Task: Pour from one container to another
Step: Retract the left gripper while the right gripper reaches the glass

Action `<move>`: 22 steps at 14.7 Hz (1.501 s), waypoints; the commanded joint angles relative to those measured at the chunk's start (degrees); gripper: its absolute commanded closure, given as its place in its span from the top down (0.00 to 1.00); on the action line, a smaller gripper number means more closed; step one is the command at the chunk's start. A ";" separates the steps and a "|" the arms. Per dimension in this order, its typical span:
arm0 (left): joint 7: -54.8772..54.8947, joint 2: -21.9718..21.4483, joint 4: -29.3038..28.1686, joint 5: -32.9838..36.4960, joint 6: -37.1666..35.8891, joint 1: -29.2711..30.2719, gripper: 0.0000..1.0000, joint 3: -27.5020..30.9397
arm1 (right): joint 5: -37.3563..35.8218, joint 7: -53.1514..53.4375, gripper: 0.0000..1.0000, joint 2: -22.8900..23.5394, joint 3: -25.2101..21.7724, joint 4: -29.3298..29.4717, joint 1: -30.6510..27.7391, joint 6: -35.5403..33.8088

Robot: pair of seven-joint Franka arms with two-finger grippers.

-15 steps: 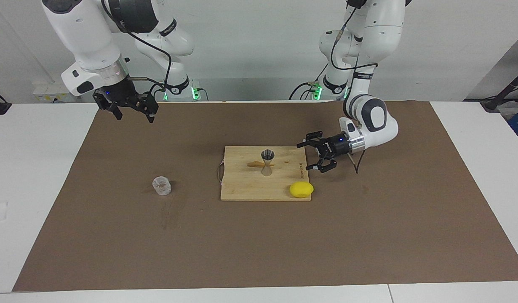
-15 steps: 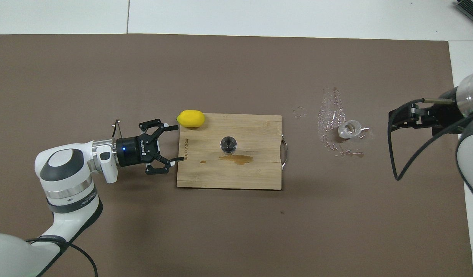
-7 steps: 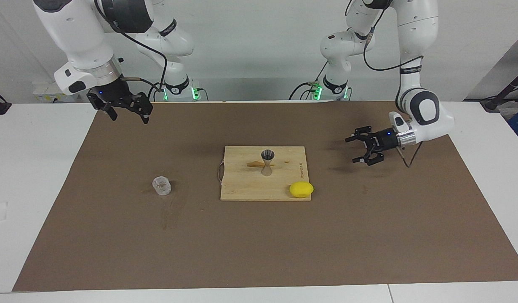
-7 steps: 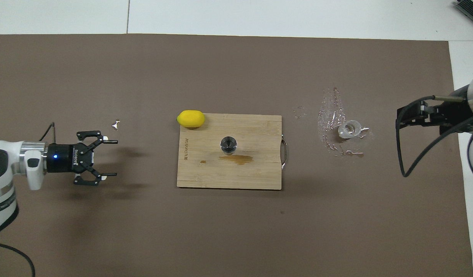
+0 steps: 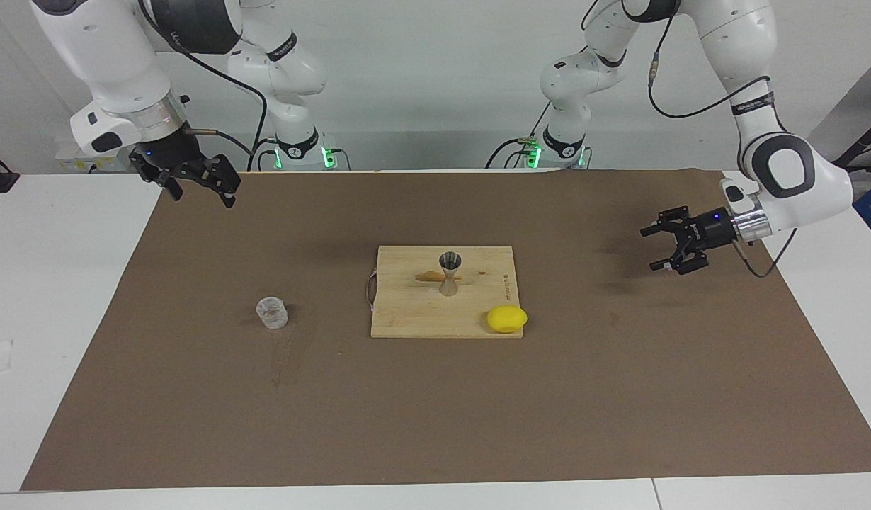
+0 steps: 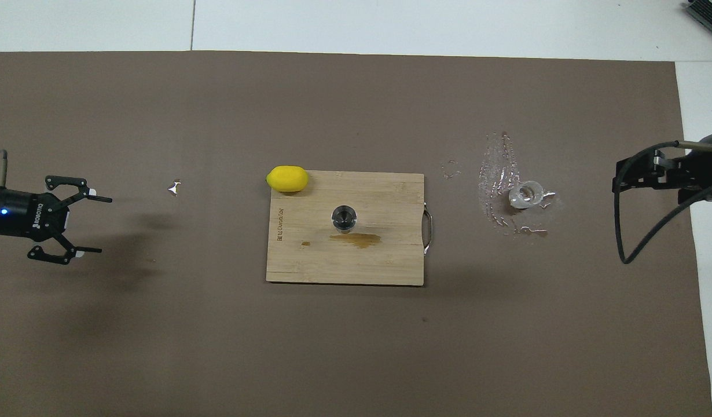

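The clear glass cup (image 5: 272, 312) (image 6: 526, 194) stands upright on the brown mat toward the right arm's end of the table. The silvery jigger (image 5: 449, 273) (image 6: 344, 218) stands upright in the middle of the wooden board (image 5: 414, 312) (image 6: 391, 260). My left gripper (image 5: 649, 249) (image 6: 101, 226) hangs open and empty over the mat toward the left arm's end, well away from the board. My right gripper (image 5: 202, 197) (image 6: 621, 176) is raised, open and empty, over the mat's edge at the right arm's end, apart from the cup.
A yellow lemon (image 5: 507, 319) (image 6: 287, 178) lies at the board's corner farther from the robots, toward the left arm's end. A wet patch (image 6: 498, 168) spreads on the mat around the cup. A brown stain (image 6: 359, 239) marks the board beside the jigger.
My left gripper has drawn back from the board's edge toward the left arm's end of the table. My right gripper has drifted outward toward the mat's edge. Cup, jigger and lemon stayed put.
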 commanded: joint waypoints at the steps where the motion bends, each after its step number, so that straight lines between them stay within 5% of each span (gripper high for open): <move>1: -1.90 5.64 12.60 5.34 -5.56 2.49 1.00 -0.50 | 1.83 6.03 0.99 -1.22 0.54 -2.48 -1.20 1.62; 8: -5.06 4.86 22.47 13.52 -7.77 2.33 1.00 0.55 | 16.24 29.52 1.00 2.91 0.36 -8.10 -4.81 7.59; 11: -10.59 3.11 25.89 14.57 -8.56 1.28 1.00 0.47 | 19.59 34.80 1.00 8.78 0.36 -8.46 -5.87 12.94; 22: -36.31 -5.24 25.47 21.93 -4.27 -3.37 1.00 -0.49 | 30.22 41.40 1.00 18.98 0.36 -15.76 -11.83 23.50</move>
